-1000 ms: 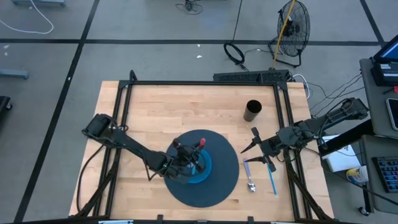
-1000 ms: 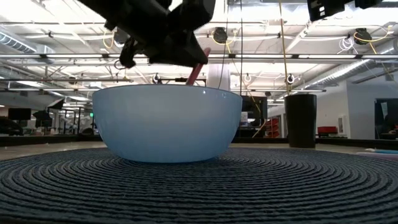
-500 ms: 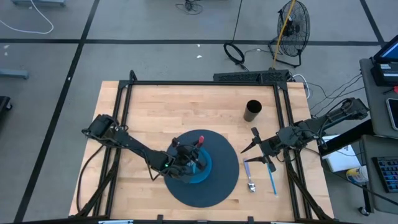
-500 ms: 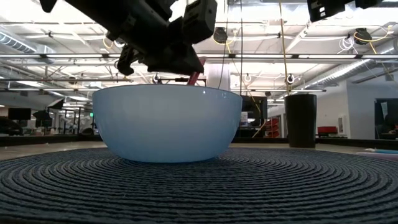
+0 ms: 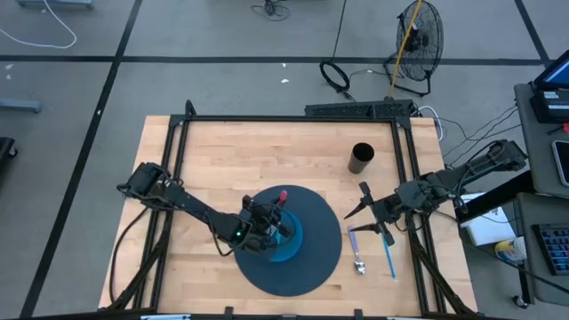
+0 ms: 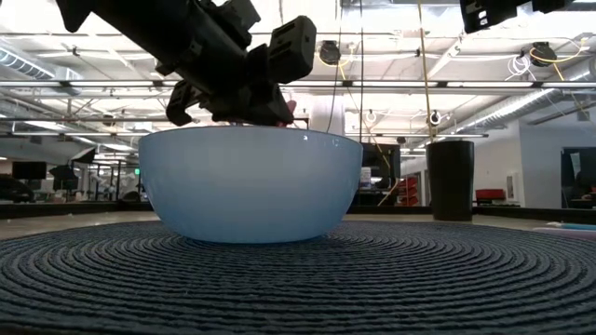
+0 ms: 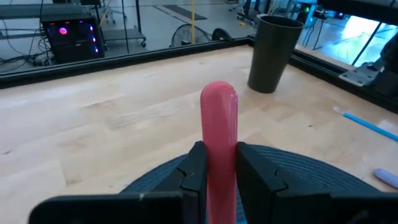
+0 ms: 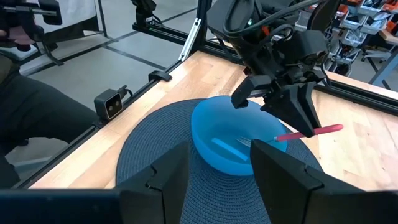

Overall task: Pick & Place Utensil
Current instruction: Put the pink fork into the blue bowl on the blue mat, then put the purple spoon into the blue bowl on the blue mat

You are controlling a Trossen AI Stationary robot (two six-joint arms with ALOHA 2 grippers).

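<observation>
A blue bowl stands on a round dark woven mat in the middle of the table. My left gripper hangs over the bowl, shut on a pink-handled utensil. In the right wrist view the utensil slopes down into the bowl, where a pale strip also lies. Off the mat's right side, my right gripper hovers above the table, open with nothing between its fingers. My left gripper pinches the pink handle between its two fingers, some way back from the handle's rounded free end. The fingers come from the table's left, slanting a little downward. The utensil's lower end dips inside the bowl; whether it touches the bowl is hidden.
A black cup stands far right of the mat. A metal spoon and a blue utensil lie on the wood under my right arm. Black frame rails border the tabletop.
My left gripper has sunk a little toward the bowl and rolled at the wrist. The pink utensil has tipped with it, so less of its handle stands up above the bowl's rim.
</observation>
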